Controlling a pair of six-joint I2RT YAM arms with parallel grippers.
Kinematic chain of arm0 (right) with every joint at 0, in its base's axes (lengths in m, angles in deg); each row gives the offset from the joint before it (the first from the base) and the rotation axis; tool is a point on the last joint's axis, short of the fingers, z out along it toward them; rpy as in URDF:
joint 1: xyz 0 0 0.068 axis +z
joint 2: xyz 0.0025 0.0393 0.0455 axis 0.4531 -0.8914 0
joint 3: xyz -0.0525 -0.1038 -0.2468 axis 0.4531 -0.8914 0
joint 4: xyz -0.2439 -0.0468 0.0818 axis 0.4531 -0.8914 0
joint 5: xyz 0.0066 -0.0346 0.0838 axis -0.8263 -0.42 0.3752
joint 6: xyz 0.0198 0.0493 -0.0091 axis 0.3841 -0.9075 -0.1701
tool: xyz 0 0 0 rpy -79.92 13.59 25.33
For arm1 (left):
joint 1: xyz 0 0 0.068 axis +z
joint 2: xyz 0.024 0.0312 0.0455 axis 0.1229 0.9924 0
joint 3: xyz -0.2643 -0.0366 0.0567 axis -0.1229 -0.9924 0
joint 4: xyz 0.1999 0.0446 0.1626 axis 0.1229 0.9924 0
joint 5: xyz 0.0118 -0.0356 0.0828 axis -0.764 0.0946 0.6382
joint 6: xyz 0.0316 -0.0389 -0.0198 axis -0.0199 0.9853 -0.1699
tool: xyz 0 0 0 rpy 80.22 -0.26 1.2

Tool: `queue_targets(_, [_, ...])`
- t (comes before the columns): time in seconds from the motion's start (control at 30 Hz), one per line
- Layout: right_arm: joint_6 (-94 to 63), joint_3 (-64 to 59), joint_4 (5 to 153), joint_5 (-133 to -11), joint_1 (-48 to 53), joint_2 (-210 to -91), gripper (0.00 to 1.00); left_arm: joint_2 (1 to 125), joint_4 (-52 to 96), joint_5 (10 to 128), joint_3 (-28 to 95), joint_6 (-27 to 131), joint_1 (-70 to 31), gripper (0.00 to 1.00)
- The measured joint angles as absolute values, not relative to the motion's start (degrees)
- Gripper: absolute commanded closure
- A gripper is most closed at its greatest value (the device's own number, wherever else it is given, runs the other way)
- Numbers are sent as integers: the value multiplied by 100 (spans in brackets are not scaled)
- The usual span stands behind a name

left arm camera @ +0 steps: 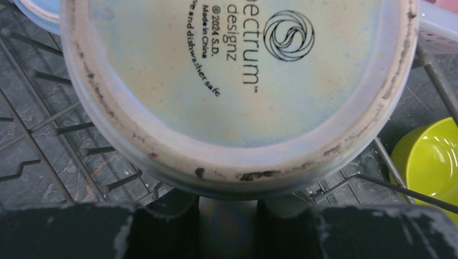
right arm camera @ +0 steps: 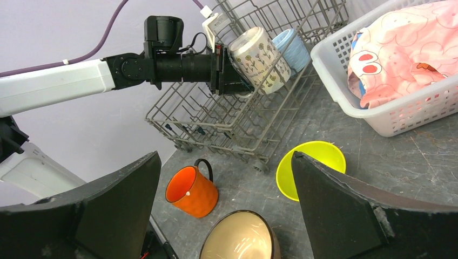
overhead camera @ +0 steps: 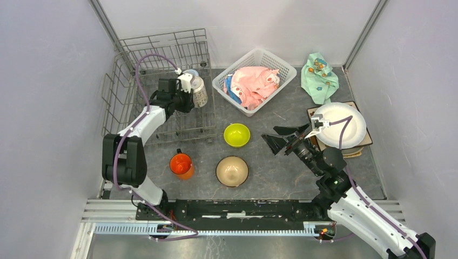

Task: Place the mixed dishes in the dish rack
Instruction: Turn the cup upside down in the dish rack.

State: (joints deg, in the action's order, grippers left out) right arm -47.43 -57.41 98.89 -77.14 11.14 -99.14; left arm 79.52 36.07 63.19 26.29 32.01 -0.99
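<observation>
Right up close, the white patterned mug (left arm camera: pixel 232 81) shows its bottom to the left wrist camera. Left jaws pinch it. It is upside down, mouth pointing down, inside the dish rack (overhead camera: pixel 116 89) by its right wall, at the tabletop's far left corner, just beside the light-blue mug (right arm camera: pixel 291 46). Right jaws are spread wide and empty, near the white plate (overhead camera: pixel 354 127) by the right edge.

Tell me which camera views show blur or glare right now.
Left wrist: print on the patterned mug is sharp, the left gripper below it blurred. Right wrist: glare inside the tan bowl. Top external: evenly lit, sharp throughout.
</observation>
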Motion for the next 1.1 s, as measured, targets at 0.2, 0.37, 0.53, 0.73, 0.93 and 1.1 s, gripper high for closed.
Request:
queue_targets(0.2, [-4728, -5741, 9887, -7717, 1114, -9912, 2, 8105, 3609, 6330, 2610, 3201, -99, 81])
queue_targets(0.37, [-4726, -5741, 9839, -7717, 1114, -9842, 2, 8221, 3583, 6341, 2610, 3201, -99, 73])
queue_targets(0.53, [-4695, -5741, 9795, -7732, 1114, -9737, 2, 8317, 3487, 6338, 2612, 3201, -97, 62])
queue_targets(0.73, [-4623, -5741, 9717, -7821, 1114, -9656, 2, 8346, 3502, 6308, 2645, 3199, -99, 56])
queue_targets(0.93, [-4616, -5741, 9671, -7839, 1114, -9610, 2, 8346, 3520, 6301, 2673, 3201, -88, 53])
queue_targets(1.1, [-4619, -5741, 9568, -7843, 1114, -9606, 2, 8285, 3649, 6223, 2728, 3203, -88, 43])
